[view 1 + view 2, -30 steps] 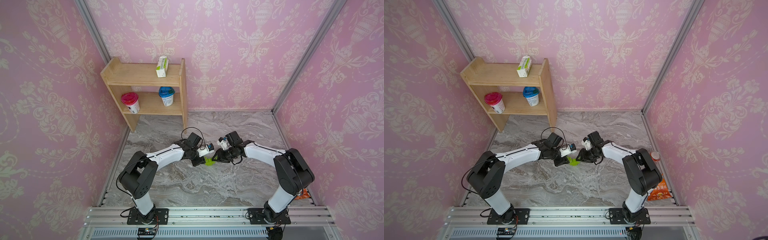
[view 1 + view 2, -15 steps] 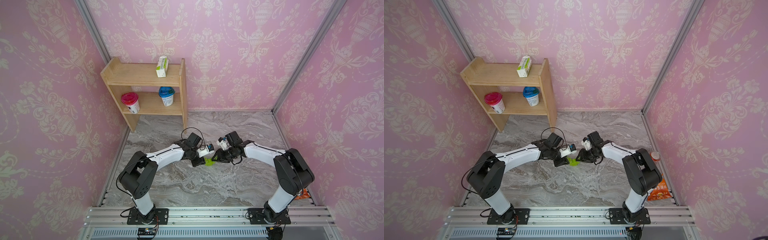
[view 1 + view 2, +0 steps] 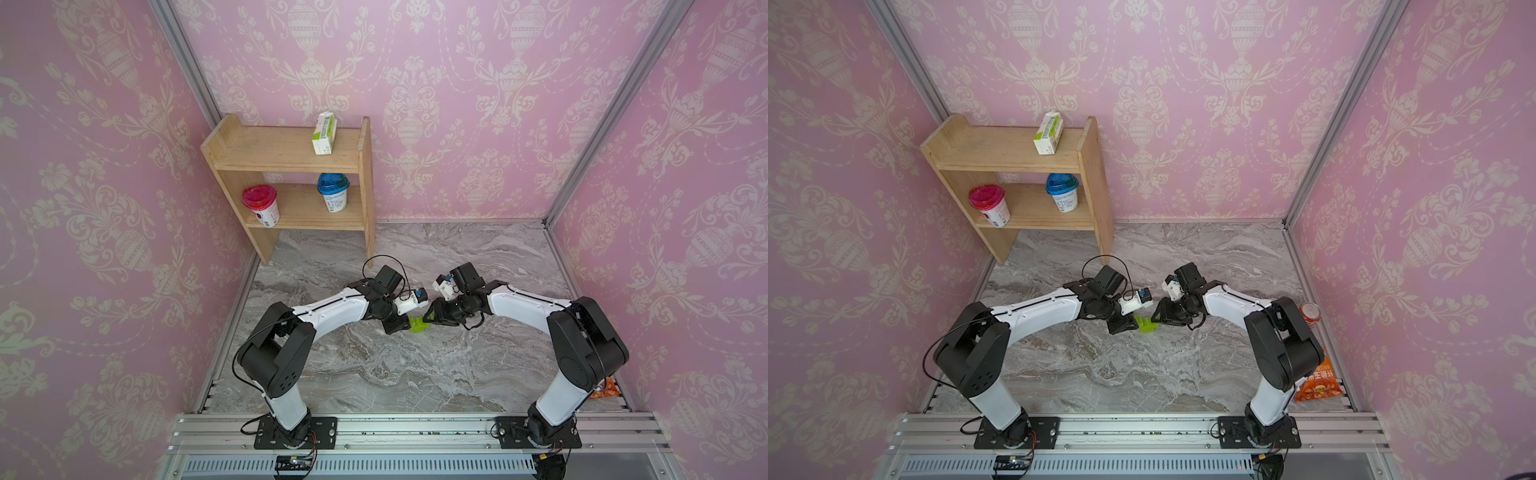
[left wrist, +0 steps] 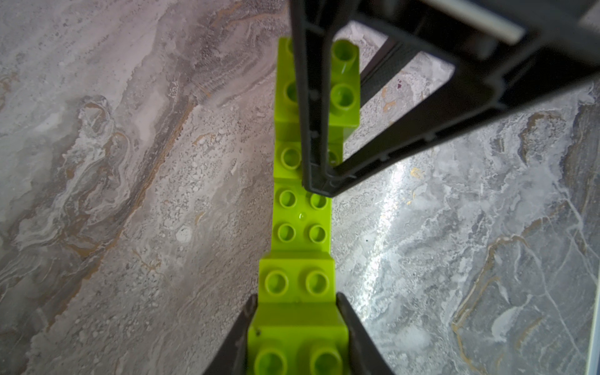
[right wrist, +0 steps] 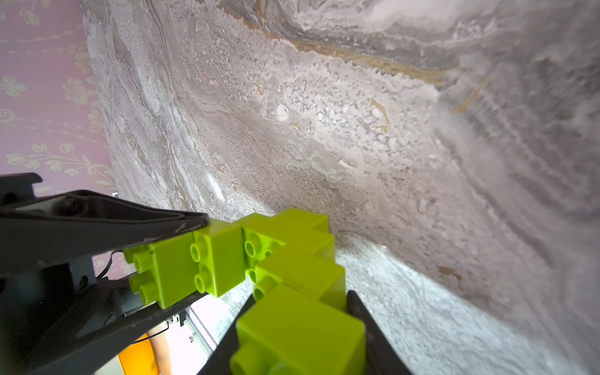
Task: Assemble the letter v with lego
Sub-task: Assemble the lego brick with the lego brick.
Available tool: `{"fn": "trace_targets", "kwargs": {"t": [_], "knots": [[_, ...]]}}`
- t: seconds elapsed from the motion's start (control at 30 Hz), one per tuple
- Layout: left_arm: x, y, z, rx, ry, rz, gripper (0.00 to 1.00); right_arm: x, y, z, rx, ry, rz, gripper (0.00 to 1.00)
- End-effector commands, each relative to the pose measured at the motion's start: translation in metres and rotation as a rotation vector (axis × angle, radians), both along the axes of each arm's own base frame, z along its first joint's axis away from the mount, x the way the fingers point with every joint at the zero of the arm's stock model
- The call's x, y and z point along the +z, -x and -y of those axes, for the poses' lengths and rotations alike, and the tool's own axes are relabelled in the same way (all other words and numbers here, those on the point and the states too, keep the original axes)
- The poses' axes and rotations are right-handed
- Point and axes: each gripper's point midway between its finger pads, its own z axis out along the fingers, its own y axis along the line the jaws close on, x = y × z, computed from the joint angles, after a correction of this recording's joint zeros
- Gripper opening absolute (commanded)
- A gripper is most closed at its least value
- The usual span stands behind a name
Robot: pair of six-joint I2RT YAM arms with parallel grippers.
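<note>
Left gripper (image 4: 296,300) clamps one arm end of lime-green letter v (image 4: 302,214); right gripper (image 5: 301,297) clamps opposite arm end; contact with tabletop (image 3: 415,374) unclear.

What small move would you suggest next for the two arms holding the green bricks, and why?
Probably open the right gripper slowly. The lego V looks fully joined, stepped arms meeting at the long brick, and the left gripper clamps the opposite end, so it can hold it alone. No loose bricks show on the table.
</note>
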Motion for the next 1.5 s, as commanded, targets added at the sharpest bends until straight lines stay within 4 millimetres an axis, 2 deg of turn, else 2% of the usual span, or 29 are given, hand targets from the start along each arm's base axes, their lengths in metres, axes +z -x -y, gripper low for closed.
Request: {"fn": "trace_targets", "kwargs": {"t": [0.0, 0.27, 0.63, 0.97, 1.47], "knots": [[-0.008, 0.012, -0.008, 0.025, -0.031, -0.044, 0.0, -0.001, -0.003, 0.0, 0.006, 0.021, 0.016, 0.42], [-0.011, 0.002, -0.013, 0.077, -0.042, 0.007, 0.0, -0.001, -0.003, 0.0, 0.007, 0.022, 0.015, 0.42], [-0.007, 0.019, -0.012, -0.022, -0.036, -0.047, 0.0, -0.002, -0.002, 0.001, 0.01, 0.023, 0.013, 0.42], [-0.002, 0.02, -0.011, -0.026, -0.009, -0.064, 0.0, -0.002, -0.002, 0.002, 0.008, 0.028, 0.015, 0.42], [-0.027, 0.02, -0.019, 0.053, -0.132, -0.071, 0.0, -0.004, -0.002, 0.002, 0.007, 0.03, 0.011, 0.42]]}}
